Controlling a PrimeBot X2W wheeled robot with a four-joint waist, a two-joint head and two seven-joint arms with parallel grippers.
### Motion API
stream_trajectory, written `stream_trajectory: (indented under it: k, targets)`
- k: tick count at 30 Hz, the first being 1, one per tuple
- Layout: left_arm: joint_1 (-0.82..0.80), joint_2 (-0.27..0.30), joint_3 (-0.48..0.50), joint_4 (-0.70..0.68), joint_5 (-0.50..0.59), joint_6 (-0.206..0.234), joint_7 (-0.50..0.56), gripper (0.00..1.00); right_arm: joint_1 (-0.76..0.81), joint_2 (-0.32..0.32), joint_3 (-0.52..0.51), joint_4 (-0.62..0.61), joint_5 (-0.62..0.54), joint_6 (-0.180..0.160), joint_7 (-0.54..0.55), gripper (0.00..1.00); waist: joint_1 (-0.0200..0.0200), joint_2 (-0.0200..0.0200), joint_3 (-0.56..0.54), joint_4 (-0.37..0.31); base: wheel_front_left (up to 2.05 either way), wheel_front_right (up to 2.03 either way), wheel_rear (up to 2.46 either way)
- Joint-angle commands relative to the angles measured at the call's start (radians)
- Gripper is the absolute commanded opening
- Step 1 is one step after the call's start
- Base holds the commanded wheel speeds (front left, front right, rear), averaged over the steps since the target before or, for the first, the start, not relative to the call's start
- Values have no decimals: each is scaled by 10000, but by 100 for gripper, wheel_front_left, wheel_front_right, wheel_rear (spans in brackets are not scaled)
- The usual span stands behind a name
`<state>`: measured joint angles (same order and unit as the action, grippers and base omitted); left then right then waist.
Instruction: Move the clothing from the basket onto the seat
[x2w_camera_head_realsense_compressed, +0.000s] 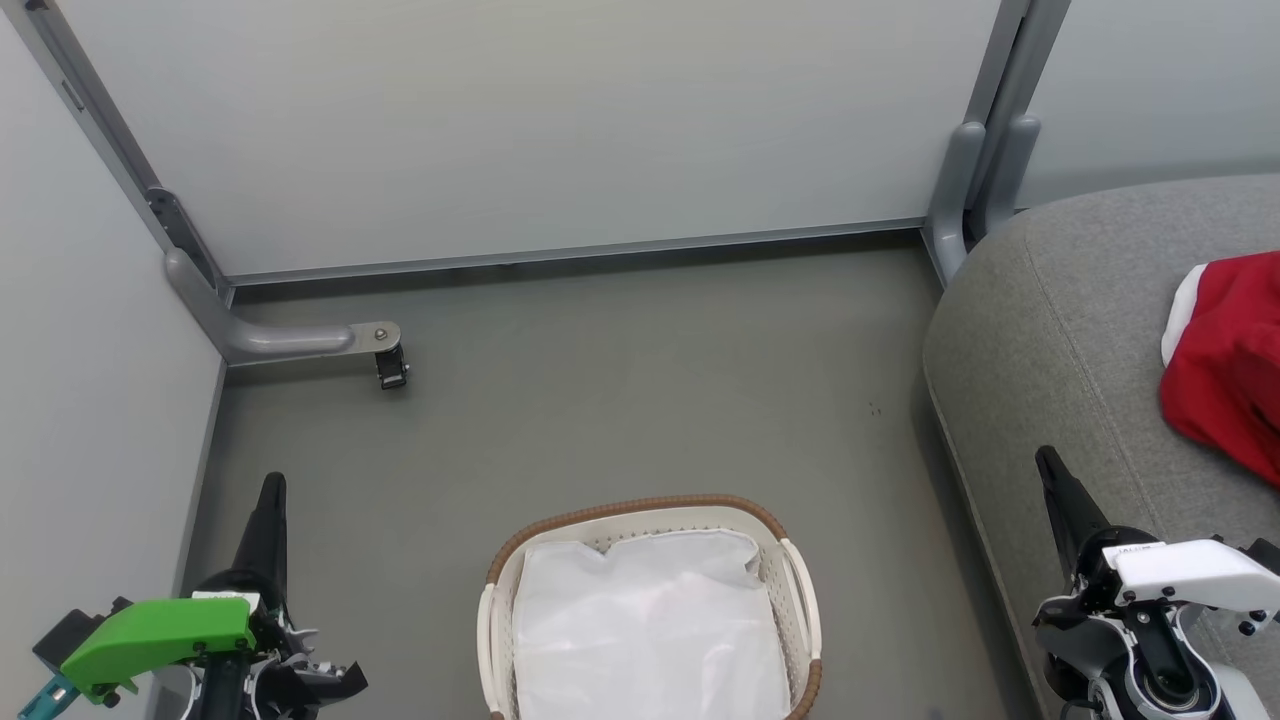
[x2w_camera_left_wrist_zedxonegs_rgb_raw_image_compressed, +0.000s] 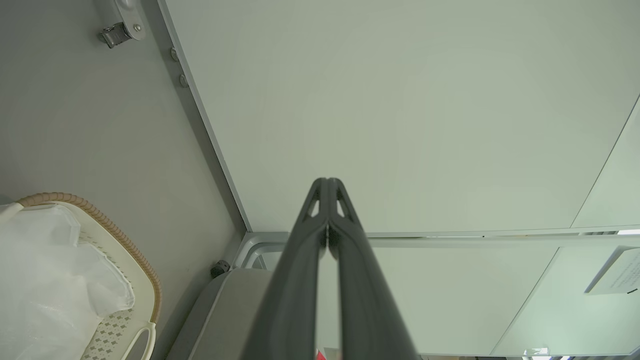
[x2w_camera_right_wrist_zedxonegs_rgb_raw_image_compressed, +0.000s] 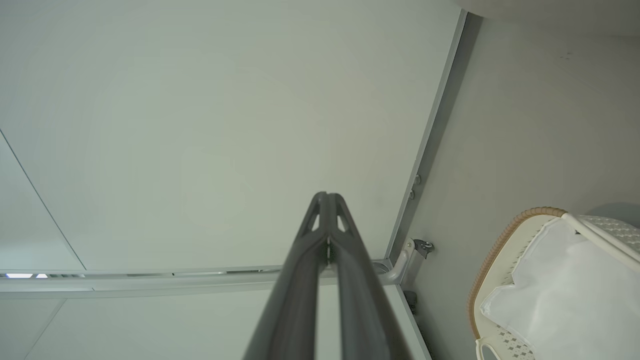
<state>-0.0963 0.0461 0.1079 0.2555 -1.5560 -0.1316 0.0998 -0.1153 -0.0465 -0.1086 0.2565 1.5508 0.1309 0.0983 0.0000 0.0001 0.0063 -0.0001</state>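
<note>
Clothing (x2w_camera_head_realsense_compressed: 1225, 360), red with a white edge, lies on the seat at the right edge of the head view, partly cut off by the frame. We see the seat (x2w_camera_head_realsense_compressed: 1060, 340) as the largest thing, a grey cushion taking up the right side from about a quarter of the way down. The basket (x2w_camera_head_realsense_compressed: 640, 506) stands at bottom centre on the grey floor (x2w_camera_head_realsense_compressed: 640, 400), with a white liner (x2w_camera_head_realsense_compressed: 645, 630) inside it. Our right gripper (x2w_camera_head_realsense_compressed: 1045, 457) rises at the lower right in front of the seat, fingers pressed together on nothing; the clothing lies up and to the right of its tip, near but apart. Our left gripper (x2w_camera_head_realsense_compressed: 272, 484), at the lower left, is likewise closed and empty, well apart from the clothing across the frame.
</note>
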Motion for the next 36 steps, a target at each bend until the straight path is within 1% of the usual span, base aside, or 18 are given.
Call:
stream_trajectory:
  k: [1,8,36]
  targets:
    - [-184,69,60,-83,-207,18,62,0,89,-63,-41,-87,227,-3,86,0,0,-1,-6,0,0,0,0]
    - [-201,73,88,-134,-614,18,186,0,125,-66,-79,-161,679,-3,192,0,0,-1,-32,1,0,0,0]
    - [-177,72,80,-123,-582,18,177,0,123,-65,-71,-149,640,-3,185,0,0,-1,-32,1,0,0,0]
